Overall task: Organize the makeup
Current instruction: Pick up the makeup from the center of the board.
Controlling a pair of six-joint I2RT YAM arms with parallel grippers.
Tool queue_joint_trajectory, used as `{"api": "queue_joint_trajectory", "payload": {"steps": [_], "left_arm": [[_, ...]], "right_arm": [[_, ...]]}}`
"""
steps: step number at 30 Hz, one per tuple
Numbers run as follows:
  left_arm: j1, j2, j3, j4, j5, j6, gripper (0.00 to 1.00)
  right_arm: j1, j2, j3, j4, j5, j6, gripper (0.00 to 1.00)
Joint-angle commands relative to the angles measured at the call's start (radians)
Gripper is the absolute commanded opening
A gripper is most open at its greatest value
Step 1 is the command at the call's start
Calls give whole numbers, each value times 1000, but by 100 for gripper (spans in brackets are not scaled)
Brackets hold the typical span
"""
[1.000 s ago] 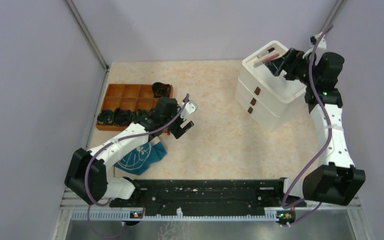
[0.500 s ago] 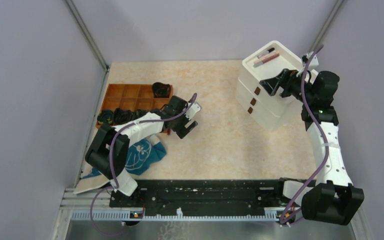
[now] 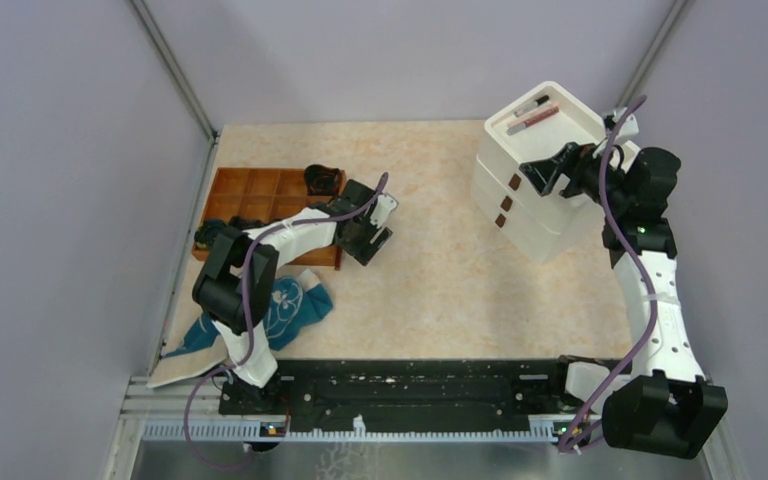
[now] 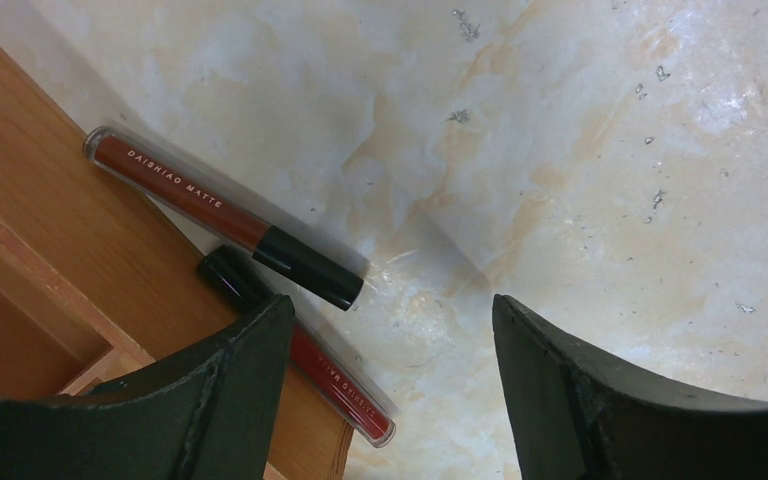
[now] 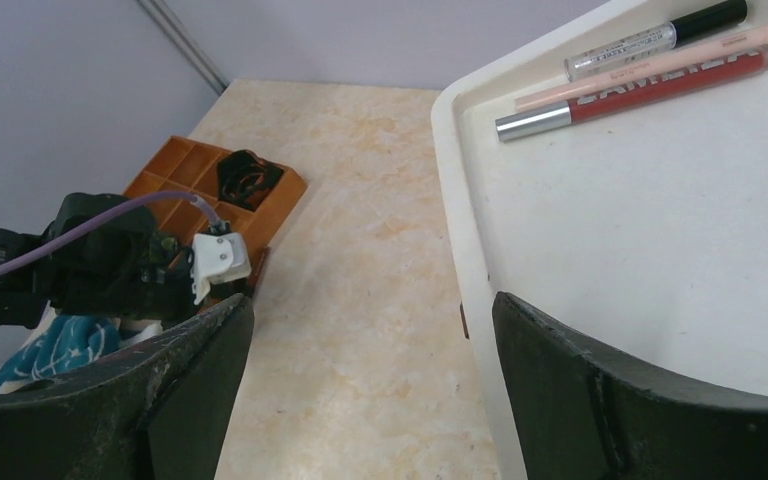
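Dark red tubes point(image 4: 222, 214) lie just outside the left arm's spread jaws.

Left gripper point(image 3: 368, 245) beside wooden tray point(image 3: 258, 184), pencils point(image 3: 533, 112) atop drawers point(image 3: 522, 215)

Soft, even light falls from above. The overhead view is bright and sharp, with only faint shadows on the counter point(image 3: 440, 280) beside the white drawers point(image 3: 532, 230). In the left wrist view the upper tube point(image 4: 225, 217) has small glints on its clear casing and a pale shadow alongside; the jaws along the bottom edge are dark and slightly soft. In the right wrist view the white tray point(image 5: 660, 250) looks nearly washed out
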State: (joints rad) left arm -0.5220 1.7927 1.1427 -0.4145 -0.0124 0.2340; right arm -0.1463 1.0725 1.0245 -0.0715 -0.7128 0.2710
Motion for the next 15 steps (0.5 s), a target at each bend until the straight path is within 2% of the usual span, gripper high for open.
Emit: {"api": "queue_joint_trajectory", "payload": {"steps": [1, 15], "left_arm": [[9, 9, 38, -26, 6, -41, 78], [39, 64, 89, -44, 59, -60, 67]], "right_arm": [[2, -25, -2, 45, -11, -24, 88], [2, -28, -7, 45, -14, -31, 88]]}}
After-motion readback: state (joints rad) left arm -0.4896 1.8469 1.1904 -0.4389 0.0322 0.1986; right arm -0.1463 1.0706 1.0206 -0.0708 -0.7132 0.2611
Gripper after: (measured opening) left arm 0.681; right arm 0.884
